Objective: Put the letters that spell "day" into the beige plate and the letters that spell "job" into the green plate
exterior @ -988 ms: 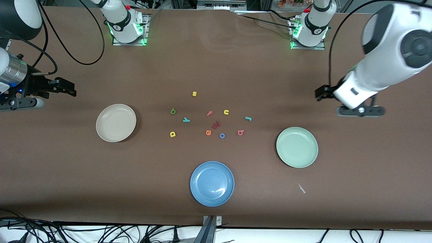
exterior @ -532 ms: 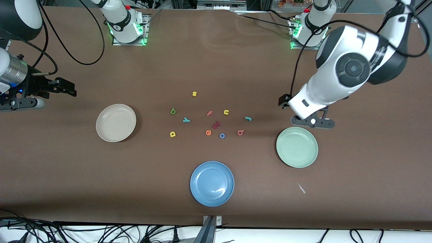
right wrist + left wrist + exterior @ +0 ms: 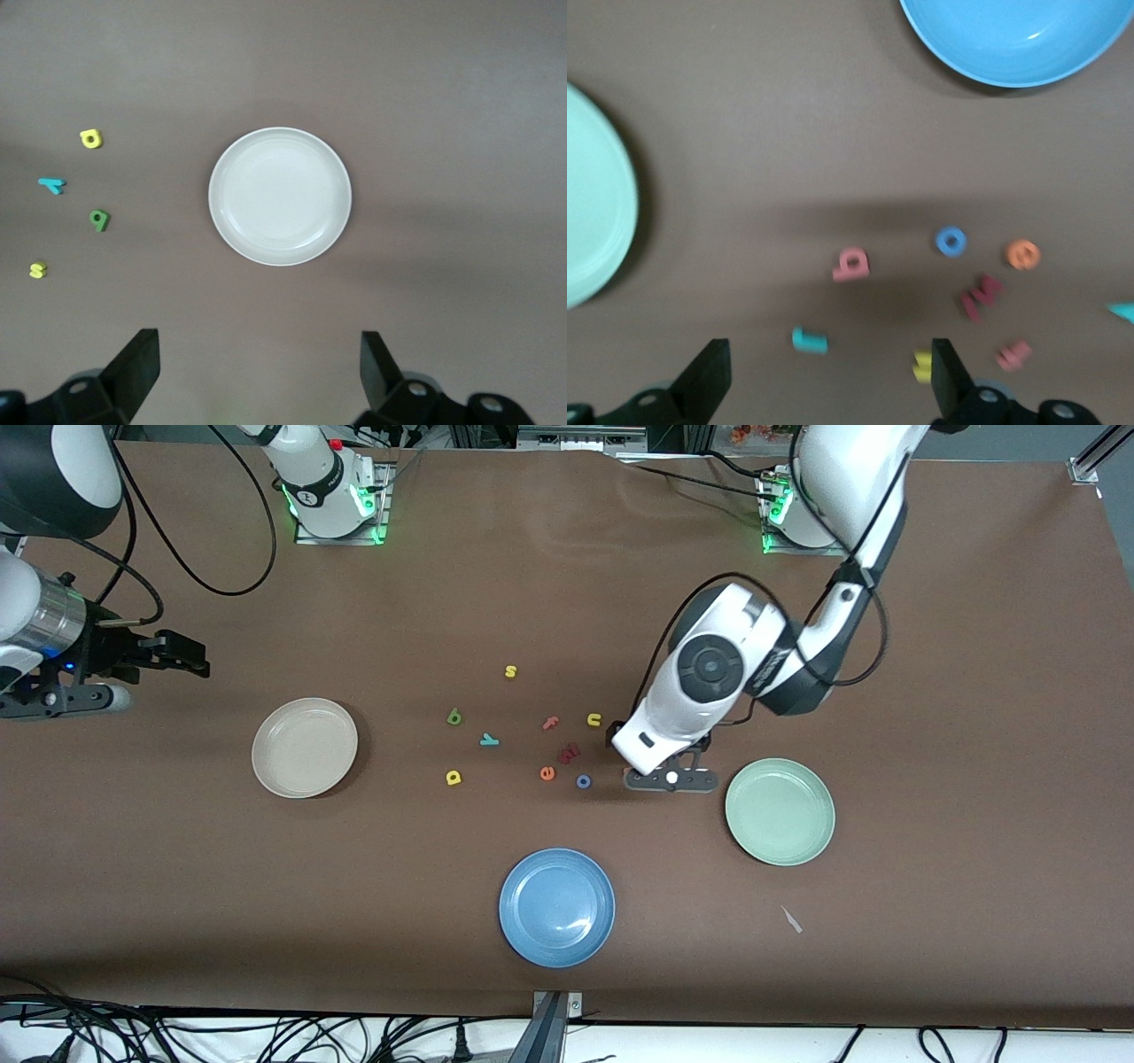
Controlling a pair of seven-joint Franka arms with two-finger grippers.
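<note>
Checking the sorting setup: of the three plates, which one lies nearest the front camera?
The blue plate. It sits lowest in the front view, while the beige plate and green plate lie farther up.

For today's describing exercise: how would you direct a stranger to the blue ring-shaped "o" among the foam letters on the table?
Start at the blue plate nearest the front camera, then move up to the cluster of tiny letters at mid-table. The blue "o" is the cluster's letter closest to that plate, beside the orange "e". It is the only plain blue ring there.
</note>
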